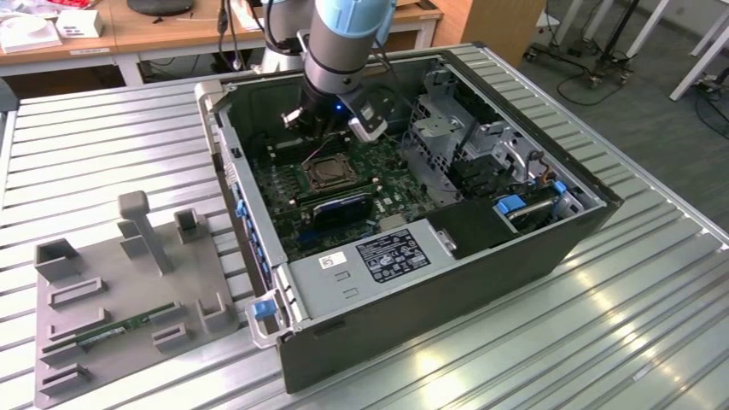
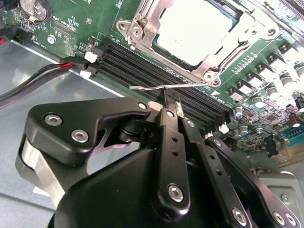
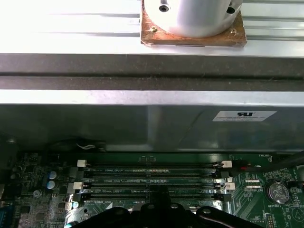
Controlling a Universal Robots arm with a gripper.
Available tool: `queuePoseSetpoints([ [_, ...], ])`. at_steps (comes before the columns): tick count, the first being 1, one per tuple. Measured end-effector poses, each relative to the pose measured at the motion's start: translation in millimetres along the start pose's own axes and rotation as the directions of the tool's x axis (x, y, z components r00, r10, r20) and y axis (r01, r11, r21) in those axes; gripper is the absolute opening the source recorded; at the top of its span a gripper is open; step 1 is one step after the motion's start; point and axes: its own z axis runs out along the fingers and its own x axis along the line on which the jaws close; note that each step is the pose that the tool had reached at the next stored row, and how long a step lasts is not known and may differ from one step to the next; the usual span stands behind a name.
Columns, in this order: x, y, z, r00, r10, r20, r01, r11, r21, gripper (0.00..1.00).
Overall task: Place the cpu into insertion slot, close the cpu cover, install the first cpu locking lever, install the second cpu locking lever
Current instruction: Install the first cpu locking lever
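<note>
Your black gripper, fingers together, tips at thin silvery wire lever. Between it and pale square cpu under silvery cover lie long black memory slots.

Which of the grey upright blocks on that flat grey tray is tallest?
The narrow grey post at the far end of the flat grey tray; it stands well above the stubby grey blocks.
</note>
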Motion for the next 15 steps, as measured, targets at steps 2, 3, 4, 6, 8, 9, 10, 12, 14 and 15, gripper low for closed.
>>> queuePoseSetpoints([
  [2, -0.6, -0.1, 0.5, 1.0000, 0.000, 0.0001, 0.000, 1.0000, -0.0001, 0.11],
  [3, -1.0, -0.2, 0.6, 1.0000, 0.000, 0.0001, 0.000, 1.0000, -0.0001, 0.11],
  [4, -1.5, -0.3, 0.8, 1.0000, 0.000, 0.0000, 0.000, 1.0000, -0.0001, 0.11],
  [6, -2.1, -0.4, 1.1, 1.0000, 0.000, 0.0000, 0.000, 1.0000, -0.0001, 0.11],
  [8, -2.3, -0.4, 1.3, 1.0000, 0.000, 0.0001, 0.000, 1.0000, -0.0002, 0.11],
  [9, -2.8, -0.8, 1.2, 1.0000, 0.000, 0.0001, 0.000, 1.0000, -0.0002, 0.11],
  [10, -2.9, -0.8, 1.2, 1.0000, 0.000, 0.0002, 0.000, 1.0000, -0.0003, 0.11],
  [12, -3.1, -1.1, 1.0, 1.0000, 0.000, 0.0001, 0.000, 1.0000, -0.0002, 0.11],
  [14, -3.2, -1.6, 0.8, 1.0000, 0.000, 0.0001, 0.000, 1.0000, -0.0001, 0.11],
  [15, -3.2, -1.8, 0.8, 1.0000, 0.000, 0.0001, 0.000, 1.0000, -0.0002, 0.11],
])
